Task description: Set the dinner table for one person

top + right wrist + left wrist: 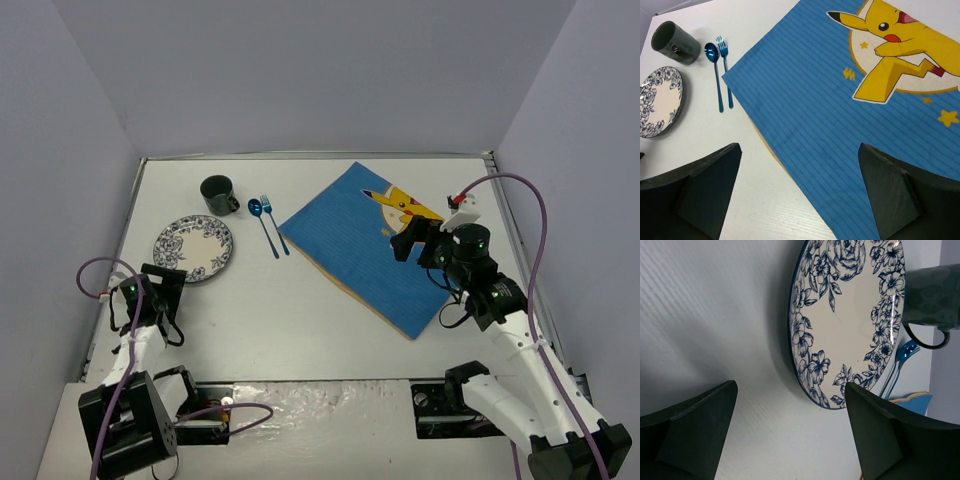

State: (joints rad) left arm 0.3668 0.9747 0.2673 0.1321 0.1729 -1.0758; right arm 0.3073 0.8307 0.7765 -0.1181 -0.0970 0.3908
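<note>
The white dinner table (300, 310) carries a blue-flowered plate (193, 249) at the left. Behind the plate stands a dark green mug (218, 194). A blue spoon (264, 226) and fork (274, 222) lie side by side to the mug's right. My left gripper (170, 278) is open just short of the plate's near rim (815, 397), with the rim in view between its fingers (790, 387). My right gripper (415, 238) hovers open over the blue placemat (360, 245), near its yellow cartoon figure, holding nothing.
The placemat lies at an angle at the right, with a yellow cartoon figure (890, 45) at its far end. Grey walls close in the table on three sides. A cable loops beside the left arm (95, 275).
</note>
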